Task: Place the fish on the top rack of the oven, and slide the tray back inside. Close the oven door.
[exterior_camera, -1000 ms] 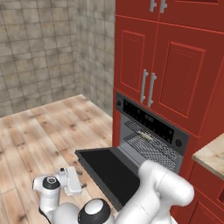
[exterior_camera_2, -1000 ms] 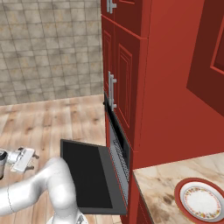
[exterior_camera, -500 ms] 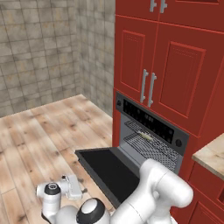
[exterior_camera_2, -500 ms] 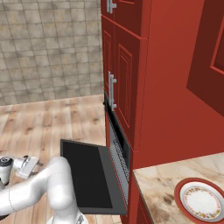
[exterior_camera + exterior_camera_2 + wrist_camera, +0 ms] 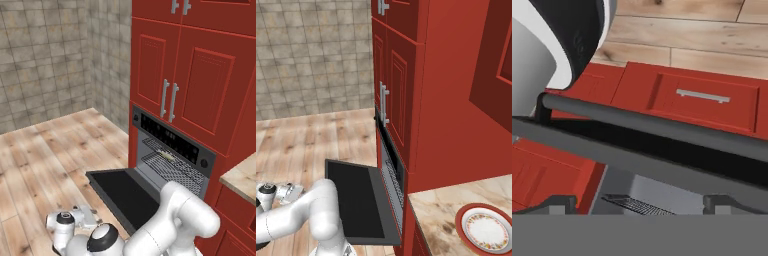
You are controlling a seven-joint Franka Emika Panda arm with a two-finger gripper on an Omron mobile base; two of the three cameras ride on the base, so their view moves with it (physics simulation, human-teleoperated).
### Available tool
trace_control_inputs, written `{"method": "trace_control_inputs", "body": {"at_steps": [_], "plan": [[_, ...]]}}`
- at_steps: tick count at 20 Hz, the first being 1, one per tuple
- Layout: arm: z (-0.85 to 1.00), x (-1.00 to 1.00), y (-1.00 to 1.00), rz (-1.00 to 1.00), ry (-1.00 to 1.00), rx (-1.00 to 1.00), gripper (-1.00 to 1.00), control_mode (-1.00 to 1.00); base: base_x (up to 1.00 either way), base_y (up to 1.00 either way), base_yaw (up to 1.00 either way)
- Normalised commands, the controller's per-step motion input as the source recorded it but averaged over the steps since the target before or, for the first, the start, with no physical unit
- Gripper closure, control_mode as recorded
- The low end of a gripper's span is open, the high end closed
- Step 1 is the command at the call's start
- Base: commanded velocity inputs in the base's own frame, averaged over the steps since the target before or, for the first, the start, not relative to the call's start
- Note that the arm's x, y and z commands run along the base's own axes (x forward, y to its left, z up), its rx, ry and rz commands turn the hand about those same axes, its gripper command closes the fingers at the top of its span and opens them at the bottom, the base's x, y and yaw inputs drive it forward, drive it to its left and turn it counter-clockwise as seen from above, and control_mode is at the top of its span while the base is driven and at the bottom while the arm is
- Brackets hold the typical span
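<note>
The fish [image 5: 166, 156] lay as a small pale yellow shape on the top rack [image 5: 170, 160], inside the oven [image 5: 172, 150], a little right of the middle of the left base view. The rack seemed to sit back within the cavity and not out over the door, so the placing and the sliding were judged as done, although the fish was too small to be sure of its exact position. A second wire shelf [image 5: 175, 172] showed below it, and nothing could be seen on it. What was left was the closing: the oven door [image 5: 125, 192] hung mostly open and not quite flat, a black panel in the lower middle of that view and in the lower middle of the right base view. In the hand view its long bar handle [image 5: 652, 125] crossed the frame from left to right, near the gripper [image 5: 640, 202], whose fingertips [image 5: 559, 204] stood wide apart at the bottom edge, released and holding nothing. In the left base view the gripper was low in the lower left corner, just beside the door's front edge. In the lower right corner of the right base view, a white plate [image 5: 487, 231] with a red rim sat on the marble counter [image 5: 441, 215], with no food visible on it.
</note>
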Motion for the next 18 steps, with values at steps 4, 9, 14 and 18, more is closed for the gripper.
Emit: {"method": "trace_control_inputs", "body": {"at_steps": [4, 9, 14, 18], "plan": [[-0.69, 0.24, 0.00, 0.00, 0.08, -0.05, -1.00, -1.00, 0.00, 0.00, 0.00], [-0.72, 0.19, 0.00, 0.00, 0.01, -0.06, -1.00, -1.00, 0.00, 0.00, 0.00], [-0.87, 0.20, 0.00, 0.00, 0.00, -0.07, -1.00, -1.00, 0.00, 0.00, 0.00], [-1.00, 0.22, 0.00, 0.00, -0.04, -0.14, -1.00, -1.00, 0.00, 0.00, 0.00]]}}
